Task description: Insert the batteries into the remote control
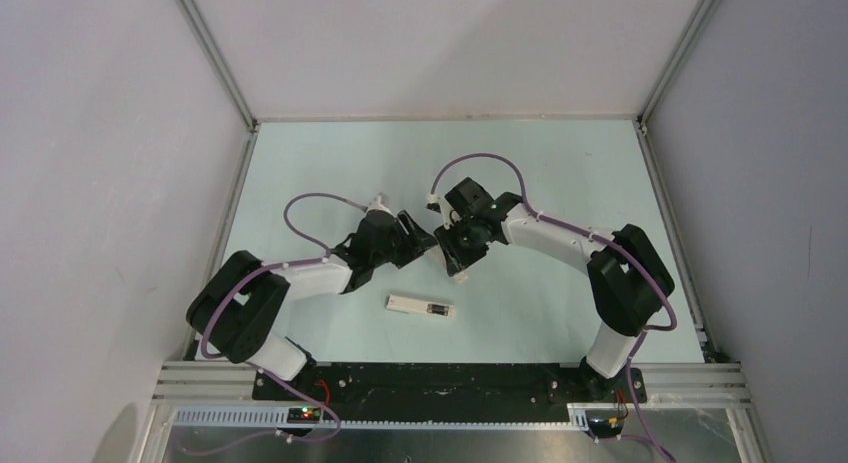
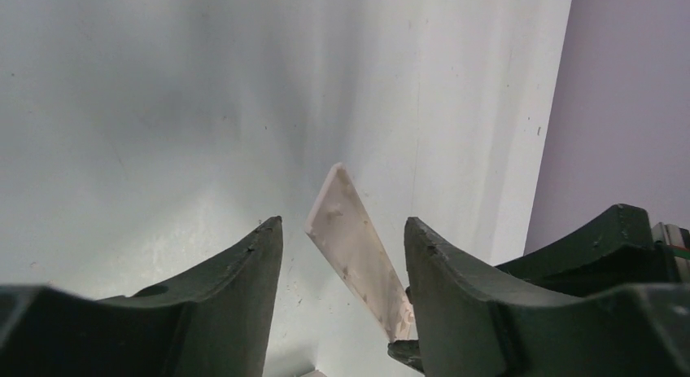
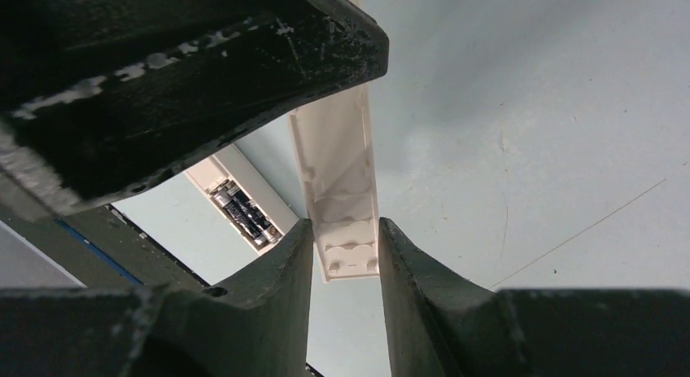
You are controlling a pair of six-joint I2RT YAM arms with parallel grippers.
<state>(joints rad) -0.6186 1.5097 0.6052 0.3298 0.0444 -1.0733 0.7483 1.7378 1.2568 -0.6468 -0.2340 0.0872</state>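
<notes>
The white remote control (image 1: 420, 306) lies flat near the table's front middle, its open compartment showing the dark batteries (image 1: 437, 310) seated inside. It also shows in the right wrist view (image 3: 240, 199), with the batteries (image 3: 244, 208) in it. My right gripper (image 3: 346, 226) is shut on one end of a slim white battery cover (image 3: 338, 165), held above the table behind the remote. My left gripper (image 2: 342, 230) is open, its jaws on either side of the cover's other end (image 2: 358, 247); the cover leans against the right-hand finger. Both grippers meet above the table's middle (image 1: 440, 238).
Pale green table (image 1: 560, 163) with white walls and metal frame posts at the back corners. A black base rail (image 1: 450, 378) runs along the near edge. The left gripper's dark finger (image 3: 187, 59) fills the top of the right wrist view.
</notes>
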